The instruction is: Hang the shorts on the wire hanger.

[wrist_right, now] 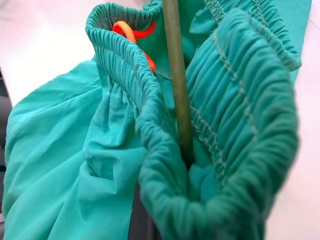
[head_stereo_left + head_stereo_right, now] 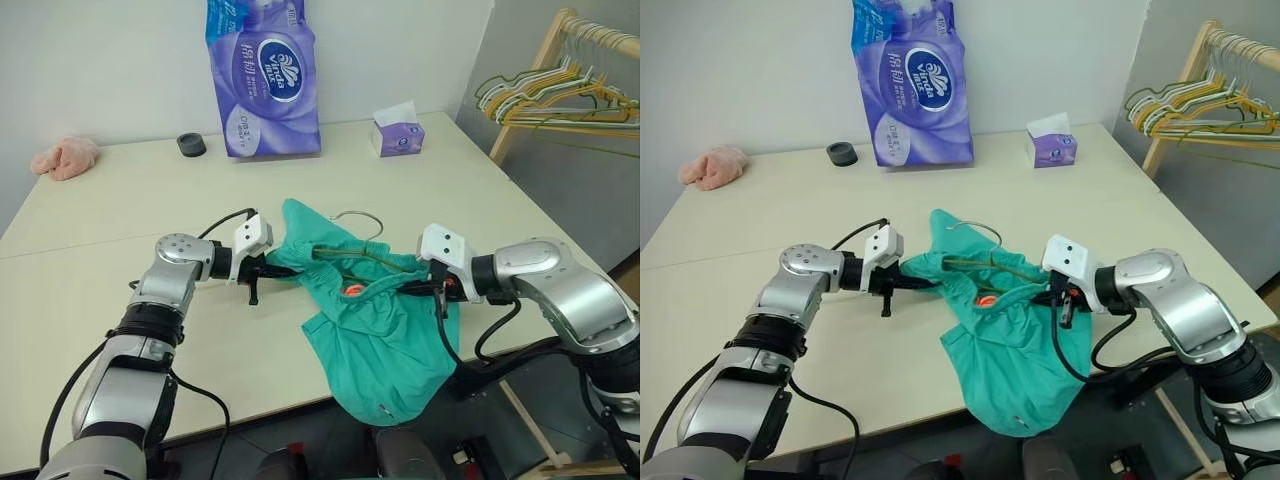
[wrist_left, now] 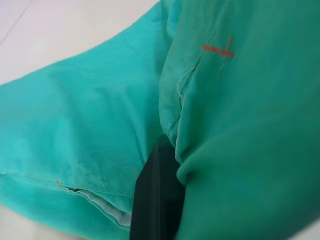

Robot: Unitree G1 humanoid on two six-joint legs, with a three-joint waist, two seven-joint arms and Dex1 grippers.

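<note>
1. The teal shorts [image 2: 375, 335] lie bunched near the front edge of the tabletop [image 2: 120, 210], toward its right half, with the lower part of the cloth hanging over that edge.
2. The olive-green wire hanger [image 2: 355, 258] is partly inside the shorts: one wire runs along the opened waistband, and its hook [image 2: 358, 218] sticks up in the air just behind the cloth.
3. The left pincer [image 2: 283, 269] is closed on a fold at the left side of the shorts; in the left wrist view one black finger [image 3: 156, 200] is buried in the cloth.
4. The right pincer [image 2: 432, 289] is closed at the right end of the gathered waistband. In the right wrist view the hanger wire runs down into the bunched elastic at the fingers, so it seems to pinch cloth and wire together, though I cannot tell for sure.
5. The step in hand looks like threading: the hanger is partway into the waistband, and the shorts are not yet hung.
6. The next move probably calls for spreading the waistband sideways along the wire, keeping the hook free of cloth, and watching that the overhanging part does not drag the shorts off the tabletop.
</note>
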